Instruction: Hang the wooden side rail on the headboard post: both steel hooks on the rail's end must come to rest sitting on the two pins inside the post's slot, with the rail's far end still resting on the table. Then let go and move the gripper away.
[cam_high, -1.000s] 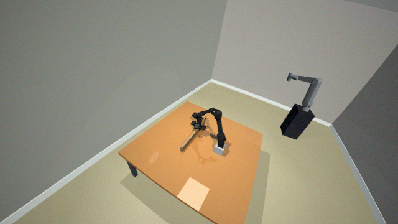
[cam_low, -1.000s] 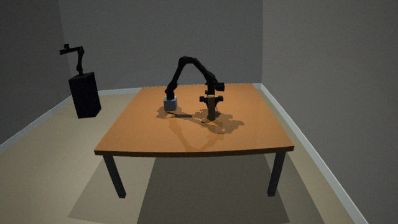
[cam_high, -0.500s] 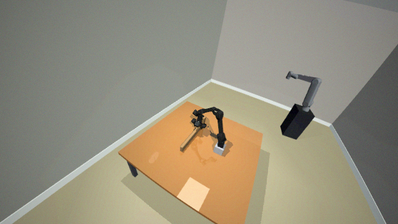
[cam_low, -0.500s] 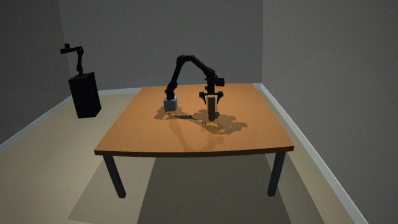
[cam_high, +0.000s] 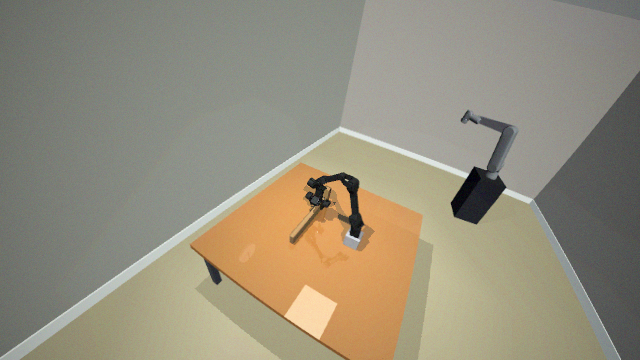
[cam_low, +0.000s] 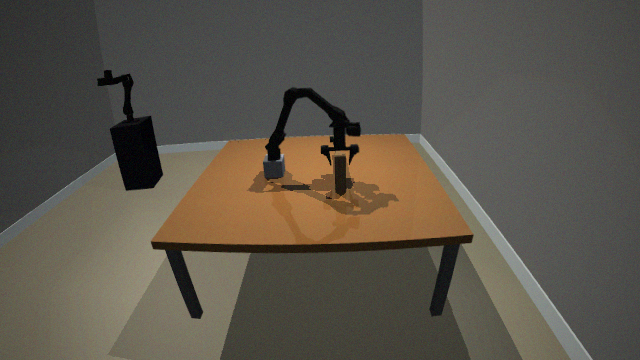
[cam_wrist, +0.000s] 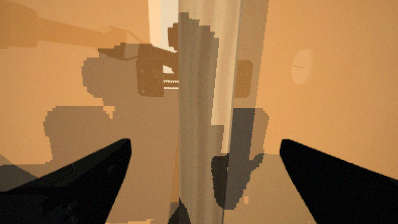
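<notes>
The wooden side rail (cam_high: 303, 228) (cam_low: 340, 176) (cam_wrist: 199, 75) is a long tan beam. Its far end rests on the table in the top and exterior views. Its other end runs under my gripper to the headboard post (cam_high: 327, 194), a tan piece partly hidden behind the gripper in the top view and mostly hidden in the exterior view. The steel hooks, the slot and the pins cannot be made out. My gripper (cam_high: 321, 205) (cam_low: 340, 164) (cam_wrist: 207, 145) is open and empty. Its fingers stand wide, one on each side of the rail, with gaps to it in the wrist view.
The wooden table (cam_high: 250, 230) (cam_low: 225, 220) carries the arm's pale base block (cam_high: 352, 241) (cam_low: 274, 167) to one side of the rail. A pale rectangle (cam_high: 311, 310) lies near the table's edge. A second arm on a black pedestal (cam_high: 477, 197) (cam_low: 137, 152) stands off the table.
</notes>
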